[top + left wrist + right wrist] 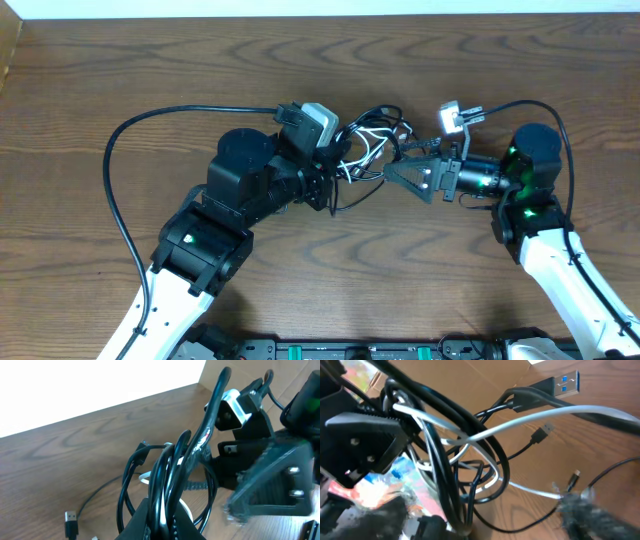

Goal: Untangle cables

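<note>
Fingers of the left gripper [162, 521] pinch the cables [368, 140] tight. The right gripper [395, 172], just beside the left gripper, has wide fingers poking into the same bunch. Black and white cords are all looped together, so I think nearly all the untangling is left.

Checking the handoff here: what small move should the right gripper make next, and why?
Probably close the right gripper on the white cable: its jaws stand open at the tangle, while the left gripper is shut on the cables, anchoring them.
</note>
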Robot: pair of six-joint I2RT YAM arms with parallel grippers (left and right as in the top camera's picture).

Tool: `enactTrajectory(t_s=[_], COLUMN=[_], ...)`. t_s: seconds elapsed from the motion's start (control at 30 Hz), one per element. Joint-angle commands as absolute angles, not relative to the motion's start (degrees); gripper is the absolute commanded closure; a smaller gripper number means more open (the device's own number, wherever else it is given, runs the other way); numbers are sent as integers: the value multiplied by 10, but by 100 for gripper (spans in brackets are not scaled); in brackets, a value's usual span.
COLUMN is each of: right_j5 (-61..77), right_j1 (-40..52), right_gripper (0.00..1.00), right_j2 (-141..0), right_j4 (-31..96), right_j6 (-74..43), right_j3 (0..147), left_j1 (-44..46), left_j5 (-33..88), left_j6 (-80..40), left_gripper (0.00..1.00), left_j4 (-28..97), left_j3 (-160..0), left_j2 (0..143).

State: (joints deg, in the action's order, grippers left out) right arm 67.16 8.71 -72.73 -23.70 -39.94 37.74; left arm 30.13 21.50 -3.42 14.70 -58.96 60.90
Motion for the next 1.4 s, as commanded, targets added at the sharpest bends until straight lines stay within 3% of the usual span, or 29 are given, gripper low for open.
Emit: enactTrajectory(t_s=[0.0,0.03,0.1,0.27,0.33,0.43,0.73,1.07,1.1,1.23,1.3,1.37], right_j5=[646,644,643,624,617,609,467,380,387,448,485,533], right_j1=[102,108,112,118,118,117,117,117,117,117,117,117], right_gripper=[33,48,57,92,98,99,99,98,95,60,26,1], right_j2=[-727,-727,-727,-727,-727,-727,-727,-727,-727,-727,-727,-727], right_j4=[-236,-236,-236,-235,-232,-203,100,150,144,101,67,31], right_j6=[-388,-380,-371,-357,-351,-329,-183,-167,-167,-166,-167,-169], right_j3=[378,378,378,378,378,378,378,378,378,378,378,378], left_j1=[302,302,303,302,302,302,302,302,302,302,302,302], left_j5=[225,235,242,250,244,183,-59,-82,-82,-32,29,98], left_j6=[-51,-51,-51,-51,-50,-50,-50,-50,-50,-50,-50,-50], left_gripper=[92,93,93,93,93,93,92,93,92,92,93,93], left_j4=[138,136,135,136,136,136,146,147,147,146,142,138], left_j3=[-602,-602,-602,-602,-602,-602,-602,-602,-602,-602,-602,-602], left_j2=[604,604,604,605,605,605,605,605,605,605,605,605])
